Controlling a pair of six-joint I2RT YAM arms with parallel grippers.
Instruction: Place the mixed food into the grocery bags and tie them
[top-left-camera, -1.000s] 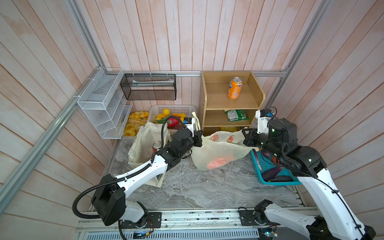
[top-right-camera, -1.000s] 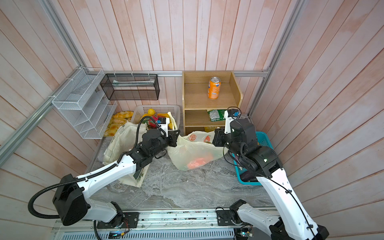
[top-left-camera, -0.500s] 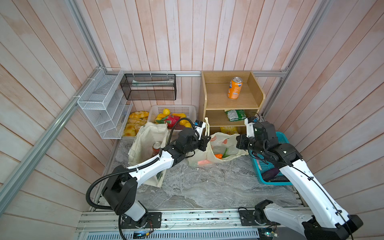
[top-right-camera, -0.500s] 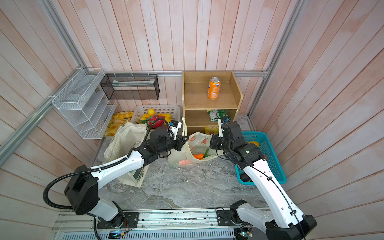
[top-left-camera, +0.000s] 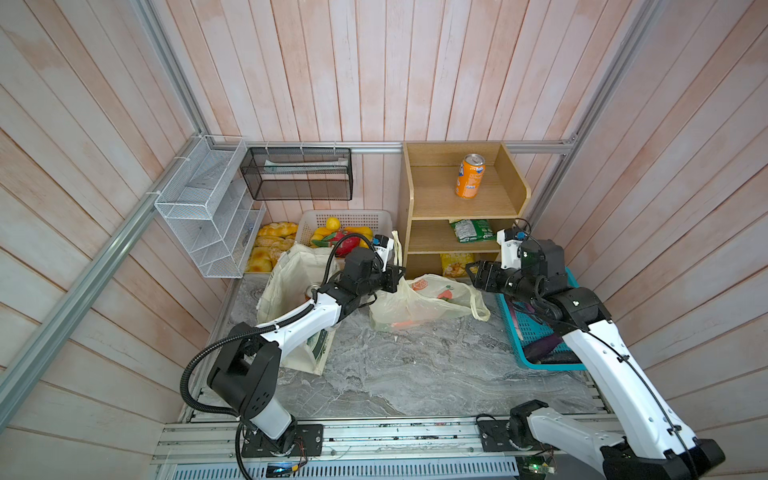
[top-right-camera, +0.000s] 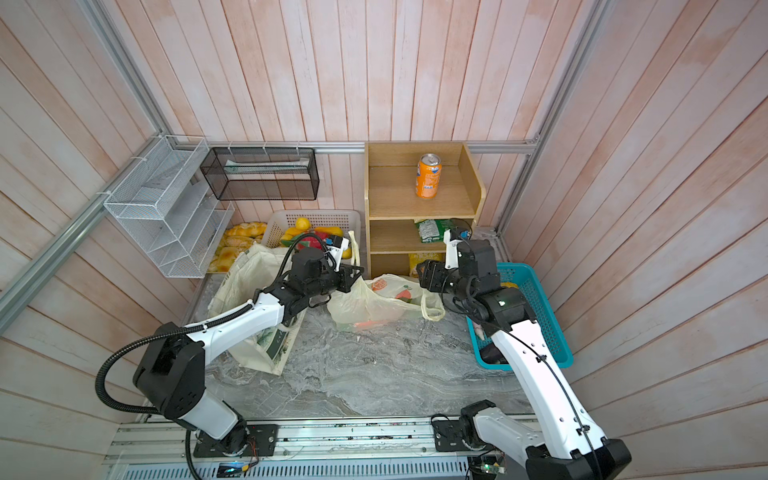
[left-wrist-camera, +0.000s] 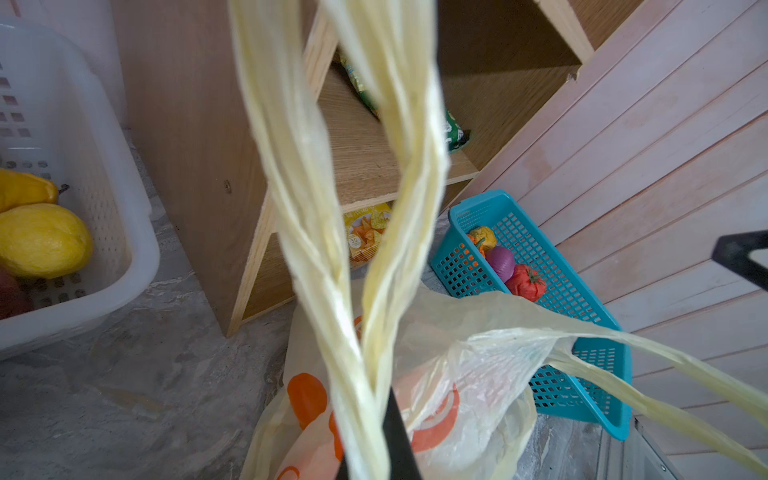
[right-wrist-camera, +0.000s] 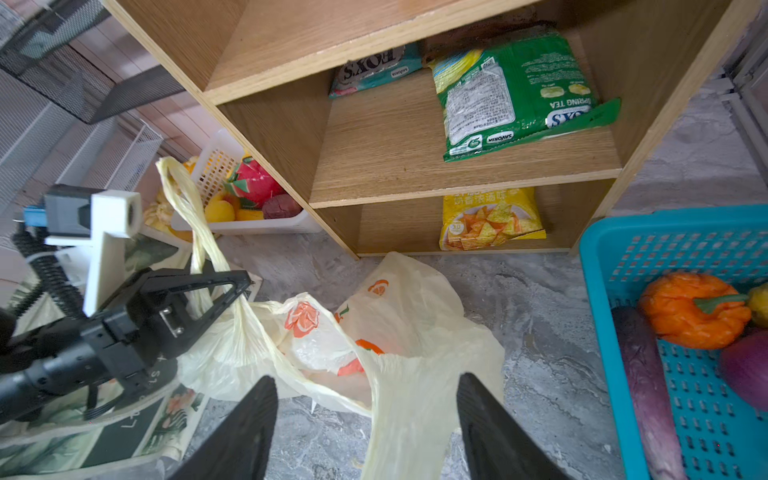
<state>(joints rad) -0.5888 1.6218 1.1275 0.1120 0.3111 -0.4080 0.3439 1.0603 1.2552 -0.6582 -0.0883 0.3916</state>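
- Right wrist view: the right pincer (right-wrist-camera: 366, 378) is seen released, jaws wide apart and nothing gripped.
- The free handle (right-wrist-camera: 399, 424) of the bag (right-wrist-camera: 419, 307) is seen running between those jaws, untouched as far as can be told.
- The left pincer (right-wrist-camera: 243, 286) is clenched on the held handle (right-wrist-camera: 195, 232), whose loop is kept upright beside the shelf (right-wrist-camera: 415, 149).
- In both top views the bag is found slumped on the worktop (top-left-camera: 415, 374), between the two pincers and just beside the tote (top-left-camera: 291, 270).
- An orange shape, judged to be a carrot (top-left-camera: 401, 324), is seen through the bag's wall.
- The free handle is laid out from the bag's mouth toward the blue basket (top-left-camera: 536, 332), just below and ahead of the right pincer; its long axis is pointed roughly at that arm.
- The right arm is judged the nearer one, and the left is occupied.
- Tying is judged not yet begun: the free handle would have to be pinched and crossed over the held one.
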